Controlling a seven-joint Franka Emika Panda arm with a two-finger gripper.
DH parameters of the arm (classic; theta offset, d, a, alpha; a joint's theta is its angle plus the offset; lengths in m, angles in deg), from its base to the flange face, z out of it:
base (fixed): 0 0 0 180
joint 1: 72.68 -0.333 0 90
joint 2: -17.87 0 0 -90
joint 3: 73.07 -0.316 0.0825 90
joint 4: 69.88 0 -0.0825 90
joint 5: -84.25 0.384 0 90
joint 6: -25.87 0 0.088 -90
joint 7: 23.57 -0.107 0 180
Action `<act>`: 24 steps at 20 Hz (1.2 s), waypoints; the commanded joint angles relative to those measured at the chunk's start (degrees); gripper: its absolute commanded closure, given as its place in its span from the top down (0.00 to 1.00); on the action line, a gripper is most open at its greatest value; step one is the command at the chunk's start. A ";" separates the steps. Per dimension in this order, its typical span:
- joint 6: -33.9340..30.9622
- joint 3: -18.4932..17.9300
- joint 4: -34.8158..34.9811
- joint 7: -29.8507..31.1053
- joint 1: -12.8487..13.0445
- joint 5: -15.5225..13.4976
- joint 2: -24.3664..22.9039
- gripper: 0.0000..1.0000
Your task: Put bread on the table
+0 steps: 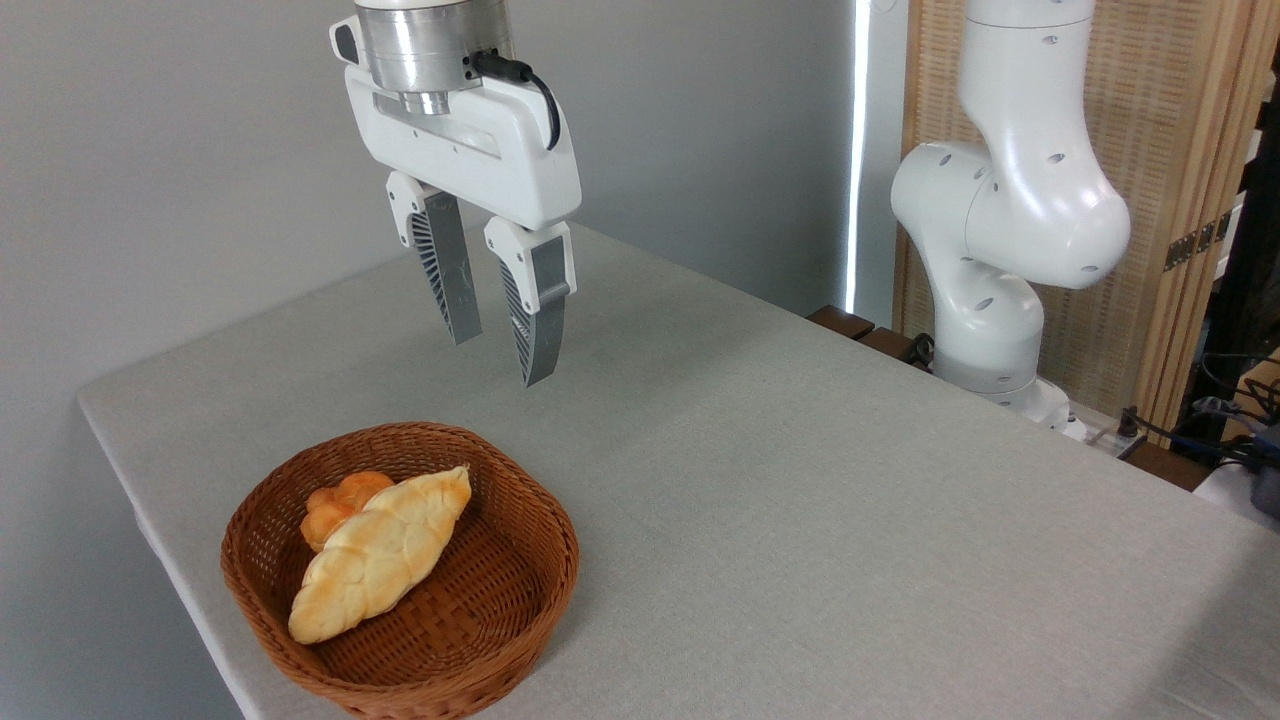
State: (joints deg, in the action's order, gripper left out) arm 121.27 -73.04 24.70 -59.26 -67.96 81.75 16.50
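Observation:
The bread (pixel 380 555), a long pale golden braided loaf, lies diagonally inside a brown wicker basket (pixel 520 590) near the front left corner of the light grey table (pixel 800 500). A small orange knotted bun (pixel 335 500) sits behind it in the same basket. High above the table, behind and slightly right of the basket, hangs my gripper (pixel 500 360). It is open, fingers pointing down, nothing between them.
The white robot arm base (pixel 1000 260) stands past the table's far right edge, with cables beside it. A grey wall runs behind the table, and a wooden screen stands at the right. The table's left edge passes close to the basket.

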 commanded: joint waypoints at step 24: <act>19.72 0.07 14.39 0.01 -0.33 -9.63 -5.05 1.00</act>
State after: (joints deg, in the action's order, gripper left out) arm 135.99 -73.04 34.89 -59.20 -67.97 74.34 13.82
